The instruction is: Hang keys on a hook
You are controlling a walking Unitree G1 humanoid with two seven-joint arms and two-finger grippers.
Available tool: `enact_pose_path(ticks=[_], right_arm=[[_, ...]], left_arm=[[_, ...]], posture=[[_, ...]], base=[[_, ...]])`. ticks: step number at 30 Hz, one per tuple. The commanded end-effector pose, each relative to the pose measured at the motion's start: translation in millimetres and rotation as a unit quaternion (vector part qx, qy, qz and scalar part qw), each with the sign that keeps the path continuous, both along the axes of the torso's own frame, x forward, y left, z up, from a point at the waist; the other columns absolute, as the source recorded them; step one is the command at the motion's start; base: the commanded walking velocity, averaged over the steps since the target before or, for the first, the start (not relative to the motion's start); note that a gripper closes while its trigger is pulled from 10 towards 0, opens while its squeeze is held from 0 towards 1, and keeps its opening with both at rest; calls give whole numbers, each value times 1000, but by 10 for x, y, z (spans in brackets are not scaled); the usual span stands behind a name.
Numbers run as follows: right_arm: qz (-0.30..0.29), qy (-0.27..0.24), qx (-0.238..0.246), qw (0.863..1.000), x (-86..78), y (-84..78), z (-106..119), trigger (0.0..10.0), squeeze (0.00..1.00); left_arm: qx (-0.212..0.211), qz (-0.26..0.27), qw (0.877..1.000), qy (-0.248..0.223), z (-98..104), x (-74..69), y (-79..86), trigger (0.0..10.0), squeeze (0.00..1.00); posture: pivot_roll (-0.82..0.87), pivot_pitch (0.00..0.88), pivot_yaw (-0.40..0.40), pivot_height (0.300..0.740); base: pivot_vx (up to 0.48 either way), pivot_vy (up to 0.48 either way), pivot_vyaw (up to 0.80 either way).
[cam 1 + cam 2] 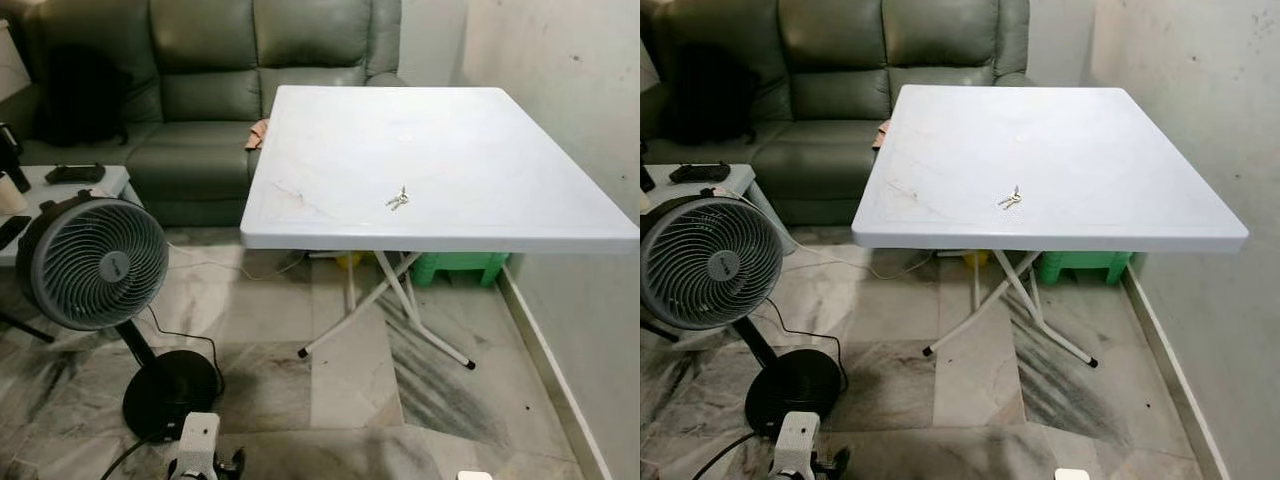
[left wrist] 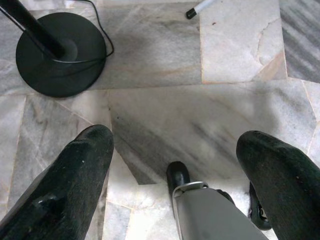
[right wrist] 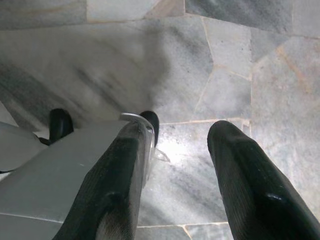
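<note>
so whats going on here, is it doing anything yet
Nothing is being handled yet. A small bunch of keys lies untouched near the front edge of the white folding table, with the robot standing back from it. Both arms hang low: the left end effector and the right end effector point down at the marble floor with fingers apart and nothing between them. A standing fan is on the robot's left, a green sofa behind.
</note>
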State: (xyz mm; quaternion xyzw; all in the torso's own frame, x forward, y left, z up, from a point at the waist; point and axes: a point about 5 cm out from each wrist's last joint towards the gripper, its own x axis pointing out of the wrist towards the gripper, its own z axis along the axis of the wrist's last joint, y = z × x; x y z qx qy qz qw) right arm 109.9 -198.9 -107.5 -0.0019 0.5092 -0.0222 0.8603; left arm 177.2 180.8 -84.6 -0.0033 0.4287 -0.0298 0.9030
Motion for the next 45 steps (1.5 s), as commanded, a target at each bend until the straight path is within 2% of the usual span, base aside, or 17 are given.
enact_pose_path(ticks=[1, 11, 15, 19, 21, 22, 24, 26, 28, 30, 31, 34, 36, 39, 40, 42, 45], right_arm=[[1, 26, 10, 1000, -132, 51, -46, 10000, 0], [9, 14, 2, 1000, -107, -6, -27, 10000, 0], [17, -50, 8, 999, 164, -25, 74, 10000, 0], [20, -85, 11, 996, 319, -37, 142, 10000, 0], [30, -155, 14, 987, 602, -60, 295, 10000, 0], [30, -155, 14, 987, 602, -60, 295, 10000, 0], [44, -212, 15, 976, 801, -54, 432, 10000, 0], [53, -250, 19, 967, 902, -17, 519, 10000, 0], [63, -311, 44, 947, 1017, 111, 653, 10000, 0], [68, -330, 49, 940, 1044, 156, 702, 10000, 0], [71, -347, 50, 934, 1061, 184, 747, 10000, 1000], [74, -394, 56, 915, 1091, 253, 895, 10000, 1000], [77, -413, 60, 905, 1095, 281, 970, 10000, 1000], [87, -465, 63, 879, 1129, 330, 1227, 10000, 1000], [87, -465, 63, 879, 1129, 330, 1227, 10000, 1000], [91, -486, 58, 867, 1165, 310, 1358, 10000, 1000], [87, -497, 54, 862, 1188, 289, 1438, 10000, 1000]], left_arm=[[6, -14, 1000, -1, 9, 14, 11, 10000, 0], [-7, -37, 999, -22, 37, 53, -45, 10000, 0], [-24, -29, 996, -76, 163, 251, -50, 10000, 0], [-34, -26, 993, -112, 248, 363, -46, 10000, 0], [-54, -25, 984, -170, 393, 518, -39, 10000, 0], [-54, -25, 984, -170, 393, 518, -39, 10000, 0], [-60, -30, 974, -215, 511, 621, -33, 10000, 0], [-66, -29, 967, -245, 588, 677, -37, 10000, 0], [-80, -37, 950, -299, 735, 754, -73, 10000, 0], [-81, -37, 945, -315, 783, 772, -83, 10000, 0], [-81, -41, 939, -332, 831, 779, -91, 10000, 0], [-89, -58, 920, -378, 986, 782, -138, 10000, 0], [-97, -63, 912, -393, 1053, 780, -163, 10000, 0], [-114, -78, 893, -429, 1287, 818, -234, 10000, 0], [-114, -78, 893, -429, 1287, 818, -234, 10000, 0], [-109, -87, 884, -446, 1414, 849, -233, 10000, 0], [-106, -83, 885, -446, 1471, 874, -218, 10000, 0]], posture=[[-44, 0, 34, 740], [-45, 0, 38, 740], [-47, 0, 39, 740], [-51, 0, 42, 740], [-48, 0, 35, 740], [-48, 0, 35, 740], [-47, 0, 34, 740], [-42, 0, 29, 740], [-44, 0, 29, 740], [-46, 0, 30, 740], [-50, 0, 32, 740], [-52, 0, 33, 740], [-52, 0, 34, 740], [-53, 0, 34, 740], [-53, 0, 34, 740], [-58, 0, 36, 740], [-57, 0, 36, 740]], base=[[0, 0, 0], [0, 0, 0], [0, 0, 0], [0, 0, 0], [0, 0, 0], [0, 0, 0], [0, 0, 0], [0, 0, 0], [0, 0, 0], [0, 0, 0], [0, 0, 0], [0, 0, 0], [0, 0, 0], [0, 0, 0], [0, 0, 0], [0, 0, 0], [0, 0, 0]])
